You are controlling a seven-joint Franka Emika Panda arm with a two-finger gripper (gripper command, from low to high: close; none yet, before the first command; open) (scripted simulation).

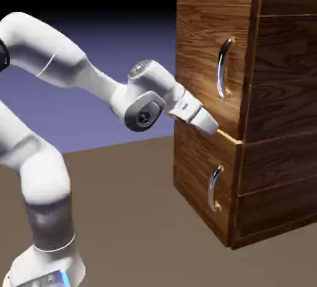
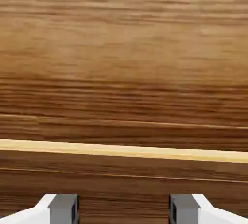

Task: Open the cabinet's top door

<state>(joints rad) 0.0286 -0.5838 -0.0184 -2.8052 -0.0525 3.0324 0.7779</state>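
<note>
Bare floor and a dusky backdrop around the work
I see a flat brown floor (image 1: 124, 211) running across the lower part of my exterior view, plain and matte, reaching from the near edge to the far side, where it stops along a slightly slanting line. Beyond it I've got a smooth backdrop (image 1: 111, 41), blue-violet just above the floor and darkening to black at the top, spreading from the left side across to the right.
</note>
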